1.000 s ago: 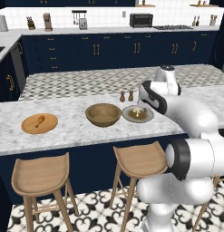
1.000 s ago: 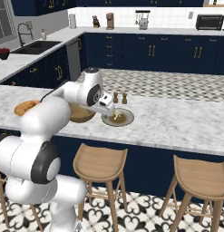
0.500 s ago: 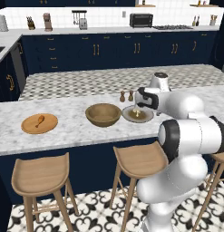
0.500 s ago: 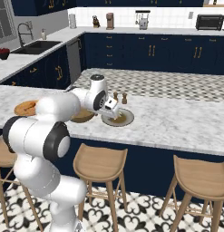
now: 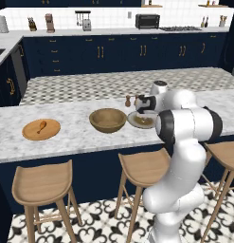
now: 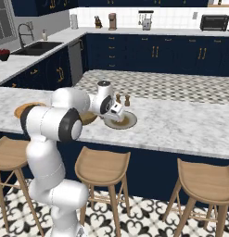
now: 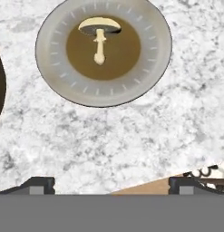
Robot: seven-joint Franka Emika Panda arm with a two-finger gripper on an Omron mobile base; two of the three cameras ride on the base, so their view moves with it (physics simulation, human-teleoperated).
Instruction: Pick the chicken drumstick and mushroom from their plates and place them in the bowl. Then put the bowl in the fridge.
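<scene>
Mushroom (image 7: 99,36) lies on the grey-rimmed plate (image 7: 50,72); gripper (image 7: 111,185) hangs spread wide. We centre the fingers over its cap, then descend.

Arm swung lower over grey-rimmed plate (image 7: 50,77), claw (image 7: 111,186) now beside it

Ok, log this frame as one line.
gripper: open, above counter near grey plate | mushroom: on plate, untouched | drumstick: on wooden plate | bowl: empty

Mushroom (image 7: 99,36) on grey-rimmed plate (image 7: 50,68); drumstick (image 5: 41,126) on wooden plate (image 5: 31,134); bowl (image 5: 108,119) between.
</scene>
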